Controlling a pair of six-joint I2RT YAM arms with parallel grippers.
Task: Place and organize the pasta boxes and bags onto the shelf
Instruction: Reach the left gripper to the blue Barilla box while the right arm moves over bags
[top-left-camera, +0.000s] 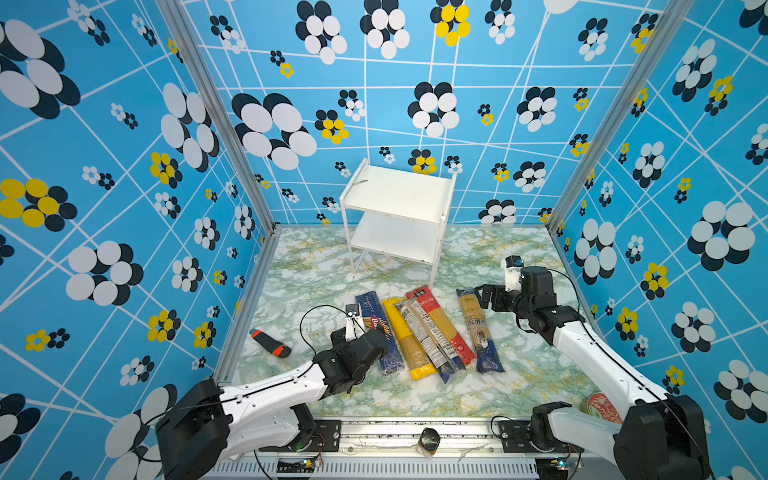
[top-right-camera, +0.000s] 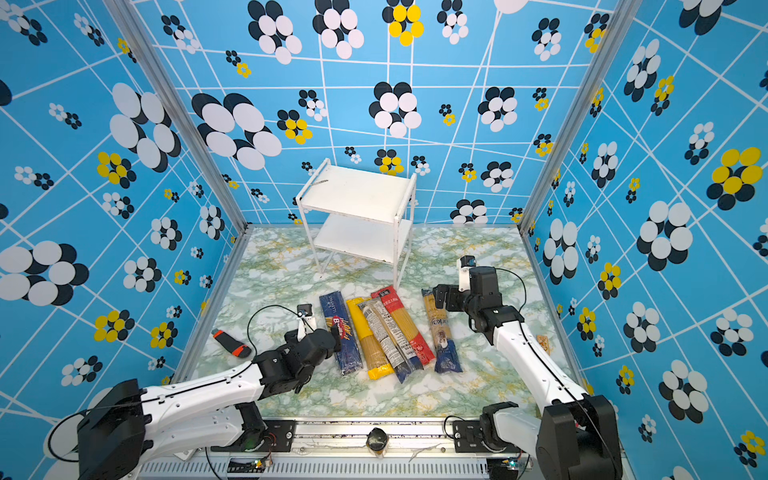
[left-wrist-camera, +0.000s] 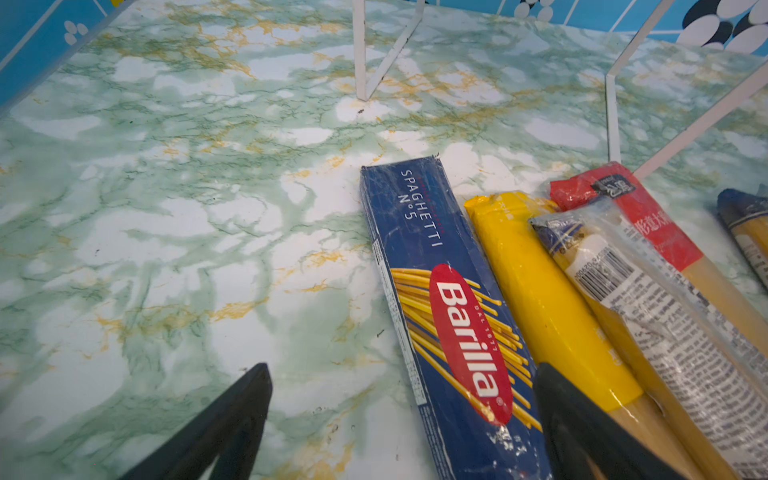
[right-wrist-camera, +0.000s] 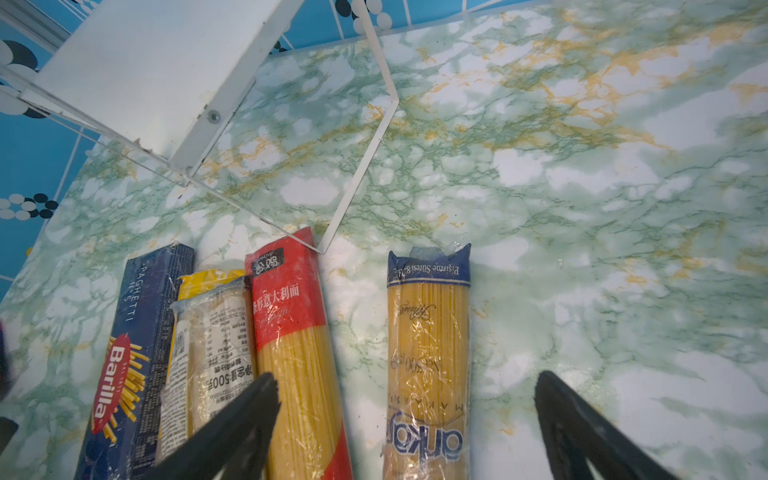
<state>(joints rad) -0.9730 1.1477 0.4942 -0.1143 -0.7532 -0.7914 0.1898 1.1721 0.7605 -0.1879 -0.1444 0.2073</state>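
All five pasta packs (top-left-camera: 405, 332) lie on the table (top-left-camera: 299, 270) just in front of the bare shelf (top-left-camera: 399, 193), so the first pick is still to come. The left gripper (left-wrist-camera: 403, 370), jaws spread wide, is poised over the Barilla box (left-wrist-camera: 432, 266). The right gripper (right-wrist-camera: 406, 377), likewise spread, is above the separate blue-ended bag (right-wrist-camera: 428, 332). Next, each should lower and close across its pack.

Black-and-orange object (top-left-camera: 271, 344) lies on marbled table (top-left-camera: 299, 266).
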